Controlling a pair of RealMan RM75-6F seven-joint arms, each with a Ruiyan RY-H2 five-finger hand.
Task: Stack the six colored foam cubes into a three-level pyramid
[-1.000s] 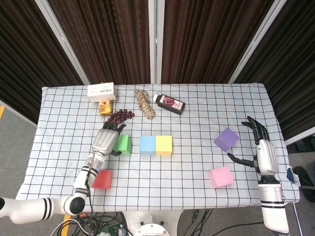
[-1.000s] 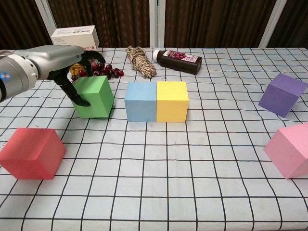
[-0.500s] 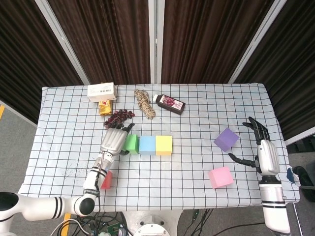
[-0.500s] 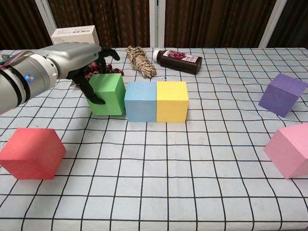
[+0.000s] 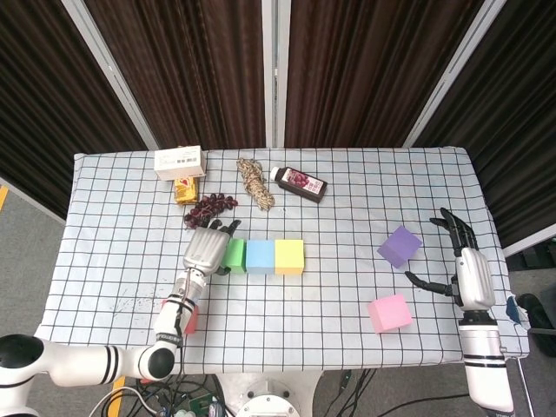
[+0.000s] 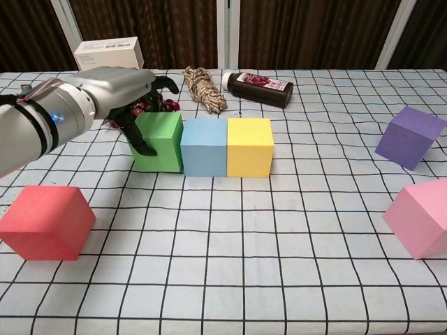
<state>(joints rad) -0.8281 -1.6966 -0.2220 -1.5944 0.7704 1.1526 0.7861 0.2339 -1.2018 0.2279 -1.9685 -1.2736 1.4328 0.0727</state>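
My left hand [image 6: 115, 94] [image 5: 205, 249] grips the green cube [image 6: 160, 142] [image 5: 234, 254], which stands on the table touching the blue cube [image 6: 204, 146] [image 5: 260, 255]. The yellow cube [image 6: 249, 146] [image 5: 289, 256] touches the blue one on the other side, so the three form a row. A red cube [image 6: 46, 222] [image 5: 190, 317] lies near the front left, partly hidden by my left arm in the head view. The purple cube [image 6: 411, 136] [image 5: 400, 246] and pink cube [image 6: 420, 217] [image 5: 388, 313] sit at the right. Beside them my right hand [image 5: 463, 265] hovers with fingers spread, holding nothing.
At the back stand a white box [image 6: 108, 53] [image 5: 180, 161], a bunch of grapes [image 5: 209, 207], a coil of rope [image 6: 203, 87] [image 5: 255, 182], a dark bottle lying down [image 6: 260, 88] [image 5: 299, 183] and a small yellow packet [image 5: 184, 189]. The checked tablecloth [image 6: 279, 265] covers the table.
My left hand has slid the green cube to the right until it touches the blue cube. My right hand has barely moved.
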